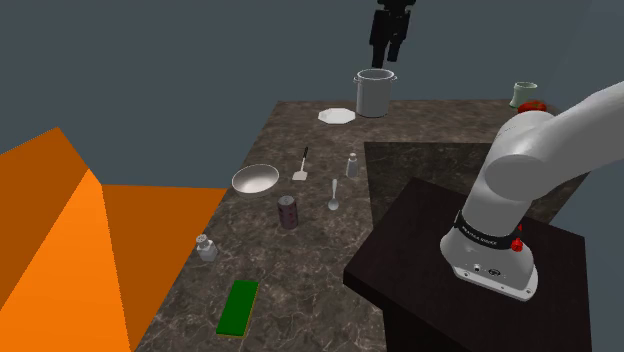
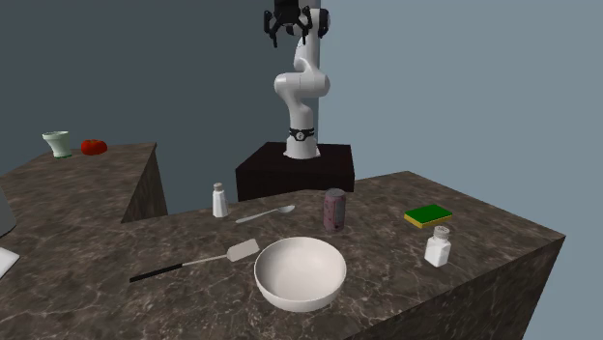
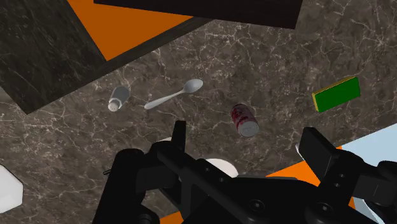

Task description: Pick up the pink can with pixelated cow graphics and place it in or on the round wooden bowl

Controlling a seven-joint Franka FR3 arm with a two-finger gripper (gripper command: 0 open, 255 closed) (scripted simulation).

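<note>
gripper [image 2: 296,27] way up over counter [image 2: 483,227], fingers spread, empty; pink can [image 2: 334,209] upright just behind white bowl [image 2: 300,273], near spoon [image 2: 266,213]; we'd descend centred over can, clamp mid-body, avoid tipping it

In the shoulder view the top edge cuts the pincer [image 1: 387,58] from its arm [image 1: 540,160], well beyond the can [image 1: 288,212], whose graphics are too small to make out. In the wrist view the pincer's body covers most of the bowl [image 3: 219,167] near the can, leaving a white sliver. In the second exterior view the edge clips a pale shape [image 2: 4,259] on the worktop [image 2: 97,309], well apart from the can.
</note>
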